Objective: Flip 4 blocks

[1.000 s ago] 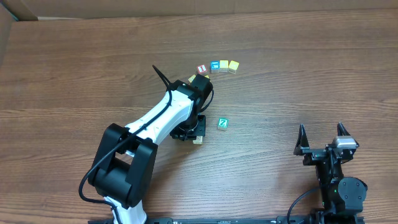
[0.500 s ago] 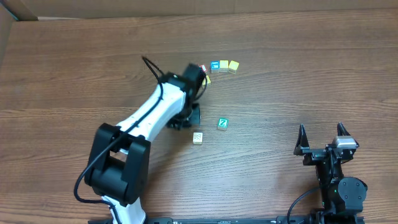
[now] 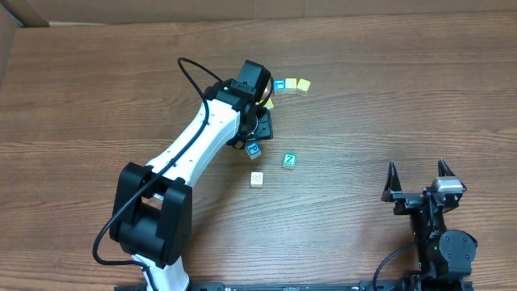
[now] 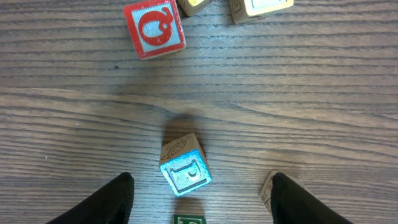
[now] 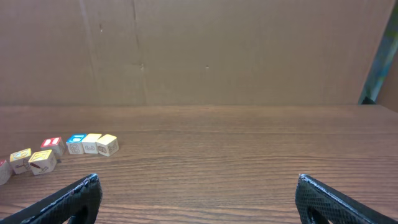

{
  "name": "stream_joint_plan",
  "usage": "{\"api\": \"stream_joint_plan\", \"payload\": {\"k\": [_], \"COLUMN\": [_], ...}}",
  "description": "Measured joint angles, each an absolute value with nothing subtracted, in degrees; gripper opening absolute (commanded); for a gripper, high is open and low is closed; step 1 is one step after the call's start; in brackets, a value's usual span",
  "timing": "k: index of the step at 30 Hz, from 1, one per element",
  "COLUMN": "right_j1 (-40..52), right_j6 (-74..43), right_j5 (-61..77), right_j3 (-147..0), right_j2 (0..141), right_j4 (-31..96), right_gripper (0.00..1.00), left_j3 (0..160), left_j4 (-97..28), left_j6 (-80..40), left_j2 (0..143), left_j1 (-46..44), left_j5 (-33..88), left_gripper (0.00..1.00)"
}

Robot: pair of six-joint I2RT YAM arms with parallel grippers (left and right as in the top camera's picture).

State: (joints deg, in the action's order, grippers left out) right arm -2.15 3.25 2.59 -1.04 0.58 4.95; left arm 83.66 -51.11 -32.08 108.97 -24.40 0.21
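A blue-faced block [image 4: 185, 167] sits tilted on the wood between the open fingers of my left gripper [image 4: 202, 186], touching neither of them. Overhead, this blue block [image 3: 254, 150] lies just below the left gripper [image 3: 257, 136]. The teal Z block [image 3: 289, 161] is to its right and shows as a bare wooden side partly behind the right finger in the wrist view. A pale patterned block [image 3: 257, 179] lies nearer me, its green side showing at the wrist view's bottom edge. A red-faced block [image 4: 153, 28] sits farther off. My right gripper [image 3: 420, 184] [image 5: 199, 196] stands open and empty at the near right.
At the far side is a row of a blue-topped cube [image 3: 279, 86] and two yellow cubes [image 3: 297, 84]. Another yellow cube [image 3: 269, 103] lies beside the left wrist. The right wrist view shows these cubes [image 5: 76, 144] at far left, with a cardboard wall [image 5: 199, 50] behind.
My left arm swung away from the pale block toward the far row, and its jaws went from shut to open. The blue block now lies free beneath it. The right arm stayed still.
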Motion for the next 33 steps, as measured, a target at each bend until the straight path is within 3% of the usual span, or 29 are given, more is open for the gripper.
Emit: {"api": "stream_joint_plan", "payload": {"k": [33], "right_j1": [-2.2], "right_j6": [3.2], "right_j5": [2.6], "right_j3": [-1.0], "right_j2": [0.6], "right_j4": [4.9], "right_gripper": [1.00], "left_j3": [83.6], "left_j4": [-45.5], "left_j6": [-34.2], "left_j2": [113.0], "left_j1": [-24.9], "left_j5": [-1.1], "left_gripper": [0.66]}}
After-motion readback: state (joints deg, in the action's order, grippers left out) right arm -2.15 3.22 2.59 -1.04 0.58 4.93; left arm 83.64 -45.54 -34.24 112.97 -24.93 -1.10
